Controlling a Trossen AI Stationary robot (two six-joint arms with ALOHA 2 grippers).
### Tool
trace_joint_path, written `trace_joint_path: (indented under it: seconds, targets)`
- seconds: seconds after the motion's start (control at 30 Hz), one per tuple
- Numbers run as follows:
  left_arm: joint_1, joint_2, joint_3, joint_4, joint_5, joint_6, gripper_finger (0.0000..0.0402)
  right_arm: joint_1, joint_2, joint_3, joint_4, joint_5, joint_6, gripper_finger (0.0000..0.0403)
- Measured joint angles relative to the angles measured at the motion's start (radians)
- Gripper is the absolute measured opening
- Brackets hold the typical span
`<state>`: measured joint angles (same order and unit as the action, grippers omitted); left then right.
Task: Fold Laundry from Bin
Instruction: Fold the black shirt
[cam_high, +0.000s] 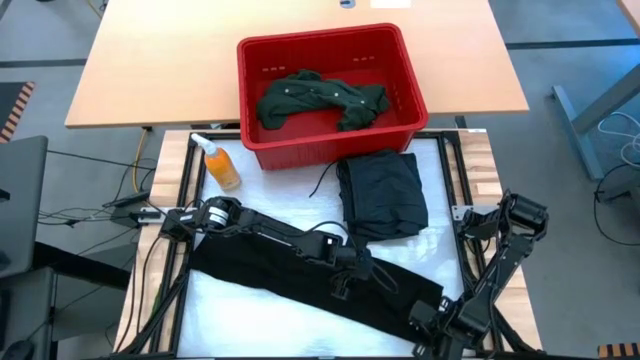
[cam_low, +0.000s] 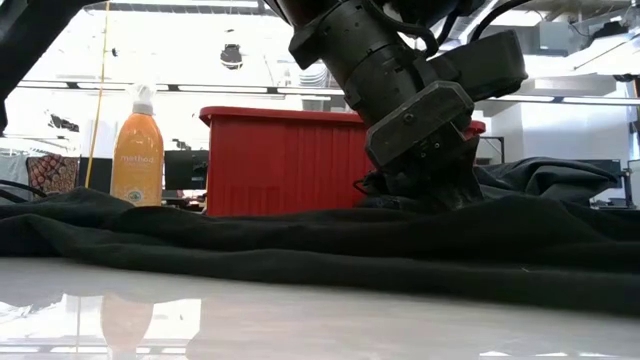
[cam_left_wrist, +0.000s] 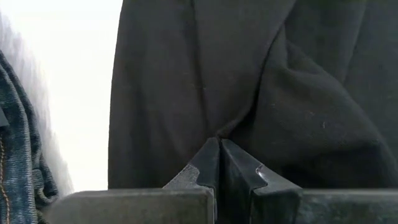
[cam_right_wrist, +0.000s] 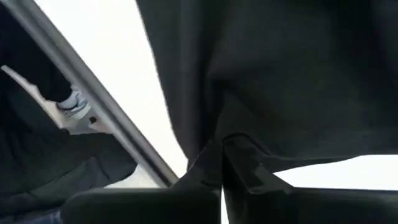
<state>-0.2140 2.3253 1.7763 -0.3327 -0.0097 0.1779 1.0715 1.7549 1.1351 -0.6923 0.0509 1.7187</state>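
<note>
Inside the red bin (cam_high: 410, 70), at the table's far side, lies a dark green buttoned shirt (cam_high: 318, 98). Nearer, both the left gripper (cam_high: 350, 278) and right gripper (cam_high: 428, 318) pinch the spread black garment (cam_high: 260, 272); folded jeans (cam_high: 382, 193) rest beside the bin.

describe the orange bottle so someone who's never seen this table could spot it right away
Start at the red bin at the table's far side, with a green shirt inside. Just off its front left corner, on the white work surface, stands the orange bottle. It is the only small bright thing there; the cloth near it is dark.
</note>
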Motion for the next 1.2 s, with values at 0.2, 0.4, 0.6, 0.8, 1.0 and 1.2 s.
trace_joint_path:
  seconds: [0.2, 0.4, 0.6, 0.8, 1.0, 1.2]
  targets:
    - [-0.001, 0.0, 0.0, -0.004, 0.002, 0.0, 0.0, 0.039, -0.057, 0.003, 0.042, 0.011, -0.041, 0.0021]
    - [-0.003, 0.0, 0.0, -0.008, 0.005, -0.002, 0.0, 0.099, -0.117, 0.003, 0.02, 0.031, 0.044, 0.0016]
    - [-0.009, 0.0, 0.0, -0.008, 0.004, -0.002, 0.0, 0.135, -0.115, 0.003, -0.011, 0.028, 0.121, 0.0048]
    - [-0.014, 0.0, 0.0, -0.009, 0.004, -0.004, 0.0, 0.129, -0.115, 0.003, -0.031, 0.024, 0.161, 0.0096]
    - [-0.016, 0.0, 0.0, -0.009, 0.003, -0.004, 0.0, 0.095, -0.115, 0.003, -0.059, 0.088, -0.047, 0.0145]
    - [-0.017, 0.0, 0.0, -0.009, 0.003, -0.015, 0.0, 0.022, -0.112, 0.003, -0.066, 0.344, -0.376, 0.0163]
